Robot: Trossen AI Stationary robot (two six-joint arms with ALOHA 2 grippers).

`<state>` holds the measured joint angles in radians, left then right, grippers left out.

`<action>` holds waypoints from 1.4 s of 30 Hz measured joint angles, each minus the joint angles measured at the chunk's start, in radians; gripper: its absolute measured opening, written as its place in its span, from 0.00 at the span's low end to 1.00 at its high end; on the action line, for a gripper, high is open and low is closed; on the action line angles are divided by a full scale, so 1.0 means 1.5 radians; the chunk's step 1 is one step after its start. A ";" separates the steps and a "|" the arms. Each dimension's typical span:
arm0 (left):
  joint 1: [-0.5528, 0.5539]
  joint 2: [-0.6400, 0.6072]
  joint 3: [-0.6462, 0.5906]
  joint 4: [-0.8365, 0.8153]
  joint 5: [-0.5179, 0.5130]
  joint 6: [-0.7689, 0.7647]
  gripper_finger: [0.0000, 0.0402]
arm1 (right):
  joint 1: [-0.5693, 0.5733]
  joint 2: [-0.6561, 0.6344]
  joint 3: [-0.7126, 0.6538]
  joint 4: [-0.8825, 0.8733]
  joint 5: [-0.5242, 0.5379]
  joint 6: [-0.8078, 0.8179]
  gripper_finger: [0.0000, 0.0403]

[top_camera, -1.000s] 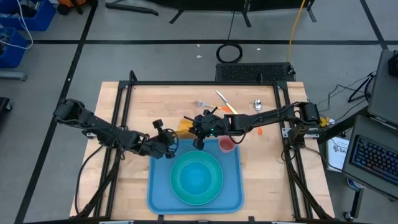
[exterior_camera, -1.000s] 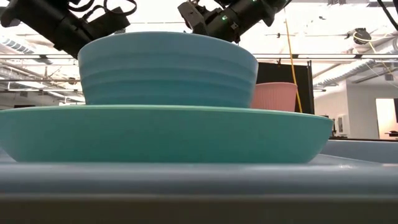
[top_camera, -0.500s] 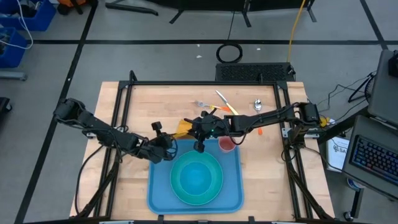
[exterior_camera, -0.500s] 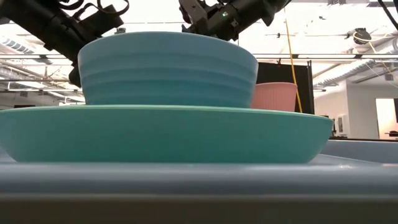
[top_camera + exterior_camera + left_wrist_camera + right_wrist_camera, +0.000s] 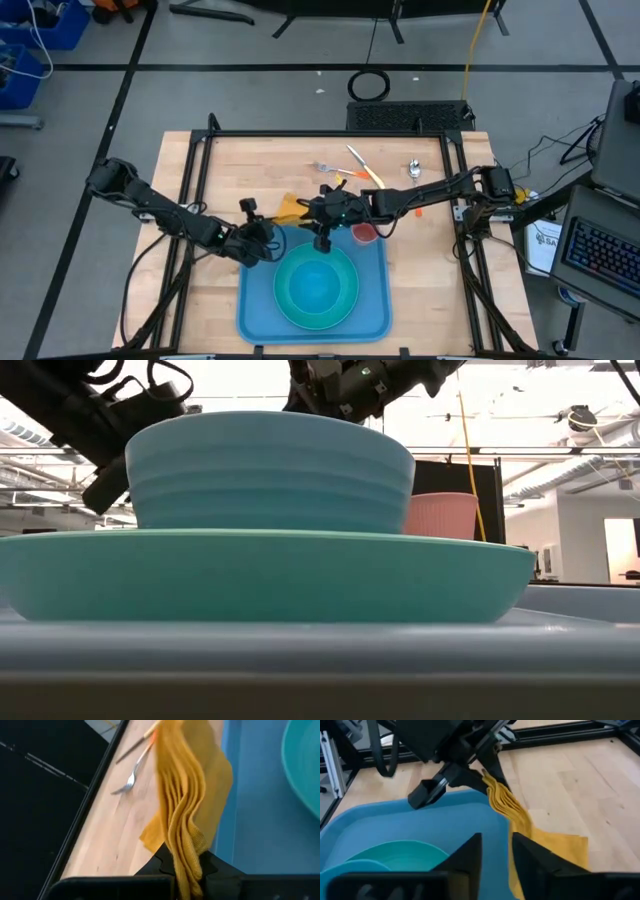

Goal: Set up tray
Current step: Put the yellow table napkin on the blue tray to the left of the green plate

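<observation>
High view: tray (image 5: 256, 305) lies beneath right gripper (image 5: 322, 241).

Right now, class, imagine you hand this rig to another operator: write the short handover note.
Left gripper: shut on the yellow napkin, holding it at the tray's far-left corner.
Right gripper: open, nothing held, just beside the napkin.
On the tray: turquoise plate with a bowl on it, and a pink cup.
Fork and the other cutlery lie on the table beyond.
Left: place the napkin, then the cutlery.
</observation>
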<state>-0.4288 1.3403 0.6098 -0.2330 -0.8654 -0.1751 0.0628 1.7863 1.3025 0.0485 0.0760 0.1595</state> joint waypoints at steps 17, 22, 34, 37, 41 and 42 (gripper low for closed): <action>-0.072 0.000 0.000 -0.147 0.016 -0.173 0.02 | 0.009 -0.001 0.000 0.065 0.001 -0.016 0.52; -0.108 0.000 0.000 -0.175 0.046 -0.230 0.02 | 0.011 -0.001 0.000 0.070 0.001 -0.026 0.51; -0.187 0.000 0.001 -0.188 0.121 -0.362 0.02 | 0.035 -0.001 -0.001 0.079 0.001 -0.039 0.52; -0.202 0.000 0.001 -0.189 0.129 -0.400 0.02 | 0.042 -0.001 -0.001 0.080 0.001 -0.045 0.52; -0.224 0.000 0.001 -0.187 0.141 -0.436 0.02 | 0.052 -0.001 -0.001 0.080 0.001 -0.045 0.52; -0.228 0.000 0.001 -0.187 0.146 -0.447 0.02 | 0.055 -0.001 -0.001 0.080 0.001 -0.045 0.52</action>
<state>-0.7710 1.3403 0.6106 -0.5129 -0.6456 -0.8455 0.1448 1.7851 1.3014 0.1688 0.0772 0.0921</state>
